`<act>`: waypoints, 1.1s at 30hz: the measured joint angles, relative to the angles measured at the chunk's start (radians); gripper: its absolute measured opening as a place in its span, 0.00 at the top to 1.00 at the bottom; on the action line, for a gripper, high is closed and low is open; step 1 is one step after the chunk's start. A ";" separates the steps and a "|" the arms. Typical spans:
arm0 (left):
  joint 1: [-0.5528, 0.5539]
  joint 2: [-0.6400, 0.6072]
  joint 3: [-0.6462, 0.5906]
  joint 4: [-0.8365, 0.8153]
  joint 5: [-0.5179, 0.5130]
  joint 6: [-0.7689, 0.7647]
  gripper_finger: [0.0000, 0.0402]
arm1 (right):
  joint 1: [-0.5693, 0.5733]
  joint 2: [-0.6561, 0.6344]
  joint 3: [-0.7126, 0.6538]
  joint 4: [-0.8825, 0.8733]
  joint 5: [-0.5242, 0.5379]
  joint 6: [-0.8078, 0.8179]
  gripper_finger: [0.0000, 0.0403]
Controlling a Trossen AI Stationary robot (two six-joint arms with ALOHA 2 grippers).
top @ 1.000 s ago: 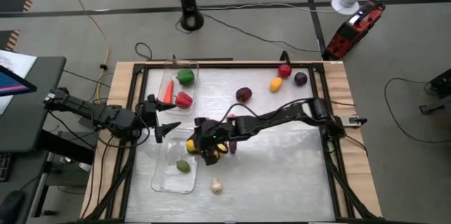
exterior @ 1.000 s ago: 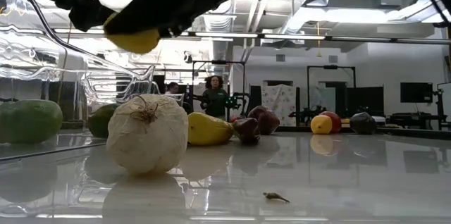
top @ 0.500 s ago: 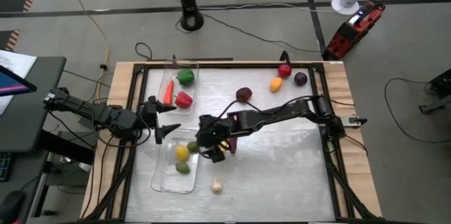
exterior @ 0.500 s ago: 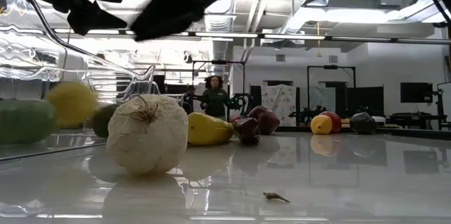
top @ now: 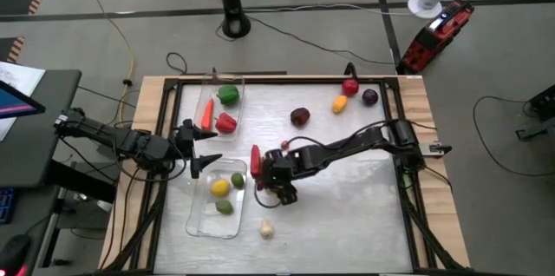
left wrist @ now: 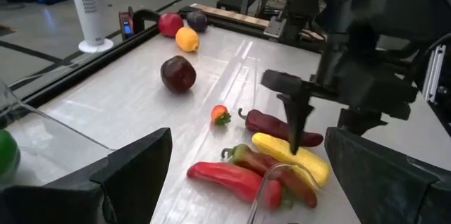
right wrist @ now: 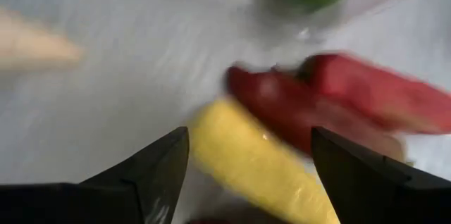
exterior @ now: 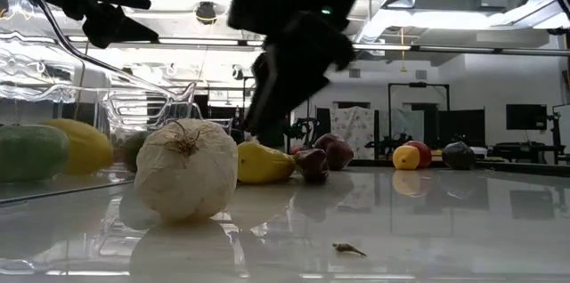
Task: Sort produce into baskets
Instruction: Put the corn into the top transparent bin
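Bench (top: 347, 215): pale, glossy, rectangular top inside a dark frame; carries everything listed below. Landmark for places: the near clear plastic rectangular basket (top: 201, 220), at the bench's left front.

Near basket: holds a round yellow fruit (top: 220, 187) and two green fruits (top: 225, 207).

Far clear plastic rectangular basket (top: 211, 95): beyond the near basket, along the same left side. Holds a round green fruit (top: 228, 95), an orange carrot (top: 206, 112) and a red pepper (top: 226, 122).

Right arm: reaches across the bench from the right. Right end effector (right wrist: 243, 171) hangs just right of the near basket, fingers spread wide and empty, above a cluster of long peppers.

Left arm: at the bench's left edge. Left end effector (top: 201, 148) hovers over the gap between the two baskets, fingers apart, holding nothing.

Pepper cluster, just right of the near basket: long yellow pepper (left wrist: 290, 158), long dark red pepper (left wrist: 278, 127), long bright red pepper (left wrist: 232, 179), lying close together; a small red-orange piece (left wrist: 221, 115) beside them.

White garlic bulb (top: 266, 229): on the bench just right of the near basket's front corner.

Dark red round fruit (top: 300, 116): well right of the far basket.

Far right group, well apart from both baskets: yellow-orange fruit (top: 339, 103), red fruit (top: 349, 87), dark purple fruit (top: 370, 97).
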 joint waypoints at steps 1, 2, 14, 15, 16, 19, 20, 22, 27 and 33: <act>0.000 0.000 0.000 0.000 0.000 0.000 0.10 | 0.005 -0.008 -0.016 0.011 -0.007 -0.031 0.21; 0.000 0.000 0.000 0.000 0.000 0.001 0.10 | 0.010 -0.018 -0.027 0.027 -0.011 -0.064 0.21; 0.000 0.000 0.000 0.022 -0.001 0.017 0.10 | -0.046 -0.006 -0.087 0.065 -0.025 -0.176 0.21; 0.000 0.000 0.000 0.022 -0.001 0.017 0.10 | -0.052 -0.006 -0.086 0.079 -0.026 -0.181 0.21; 0.000 0.000 0.000 0.022 -0.001 0.017 0.10 | -0.057 -0.006 -0.085 0.078 -0.027 -0.190 0.21; 0.000 0.000 0.000 0.022 -0.001 0.027 0.10 | -0.066 -0.007 -0.086 0.067 -0.028 -0.224 0.24; 0.000 0.000 0.000 0.022 -0.001 0.028 0.10 | -0.066 -0.007 -0.086 0.061 -0.028 -0.232 0.25; 0.000 0.000 0.000 0.022 -0.001 0.029 0.10 | -0.070 -0.007 -0.086 0.059 -0.028 -0.237 0.28; 0.000 0.000 0.000 0.022 0.000 0.028 0.10 | -0.071 -0.007 -0.086 0.040 -0.041 -0.236 0.36; 0.000 0.000 0.000 0.022 0.000 0.027 0.10 | -0.079 0.032 -0.086 0.053 -0.034 -0.257 0.40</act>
